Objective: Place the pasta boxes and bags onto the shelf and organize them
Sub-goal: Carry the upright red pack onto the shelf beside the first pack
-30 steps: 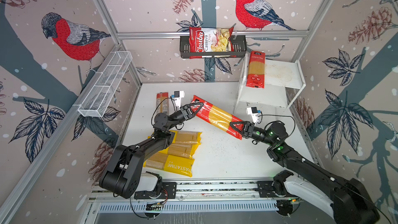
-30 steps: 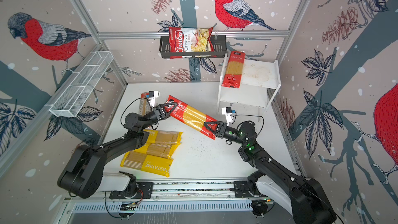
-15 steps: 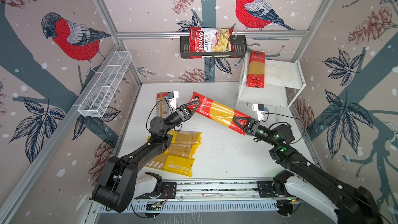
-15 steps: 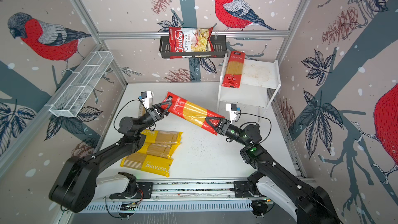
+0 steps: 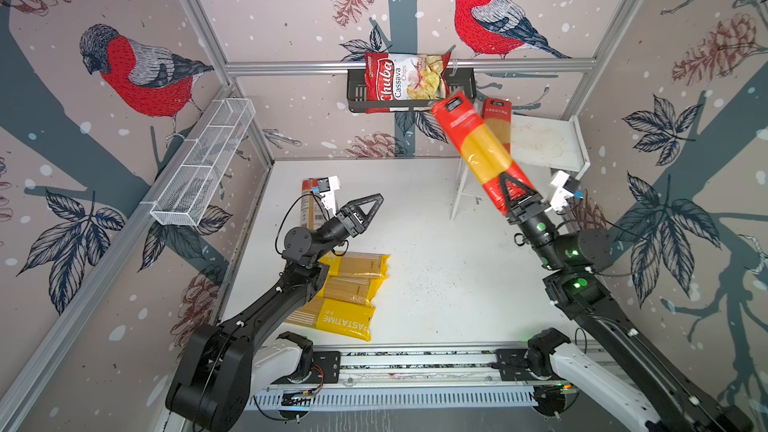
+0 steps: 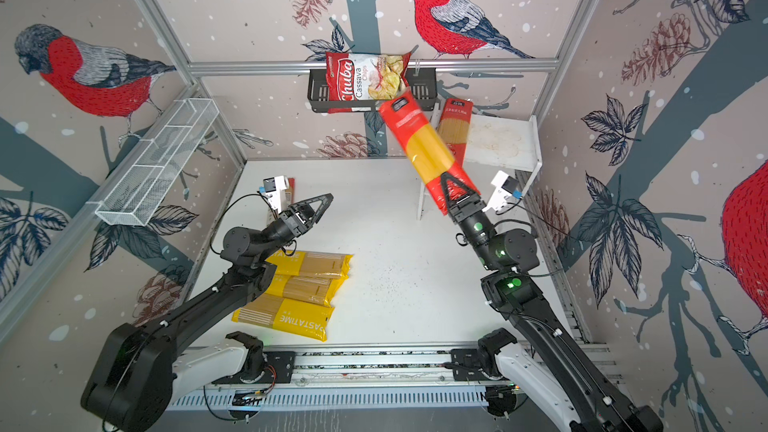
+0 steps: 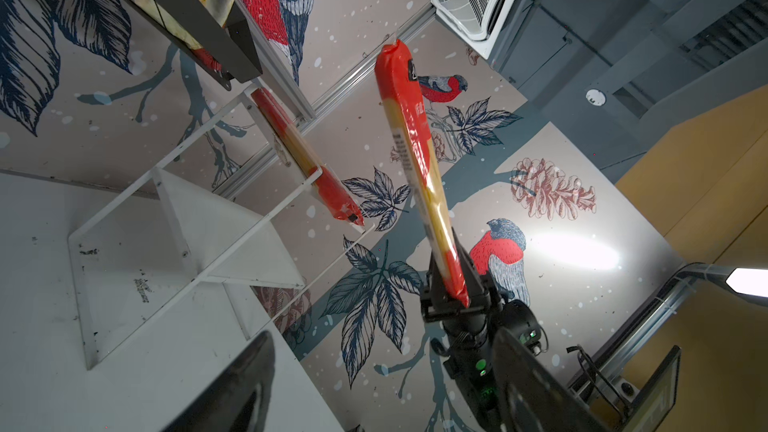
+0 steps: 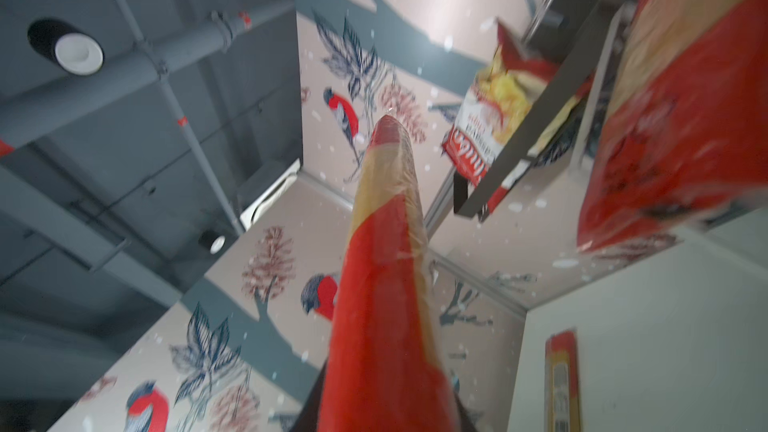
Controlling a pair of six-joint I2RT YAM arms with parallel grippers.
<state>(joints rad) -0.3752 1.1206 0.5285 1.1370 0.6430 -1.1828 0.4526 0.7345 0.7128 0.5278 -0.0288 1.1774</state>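
While gripping a red spaghetti packet [image 5: 473,143] by its lower red end with the right hand [image 5: 509,184], holds it slanted upward in mid-air, with the yellow middle showing and the far end raised toward the black basket [image 5: 461,85] and its Chuba chips bag [image 5: 405,81] in both top views. Shows that packet slightly blurred and, from the left wrist view, apart from the shelf [image 7: 187,222] rather than resting on it. Carries the left hand [image 5: 374,203] released and bare over the bench [image 5: 436,284], well apart from the raised packet, with only two dark fingers [image 7: 245,388] at the edge of its own camera. Has a second red packet [image 7: 299,155] lying along the left edge of the shelf's stained top board, with one end jutting past the front rim. Has a third red packet [image 5: 309,209] flat on the bench behind the left arm, partly hidden by the wrist camera. Has three yellow PASTATIME packets [image 5: 353,288] side by side on the bench, touching one another, beside the left arm. Includes a white wire basket [image 5: 203,164] on the left wall.
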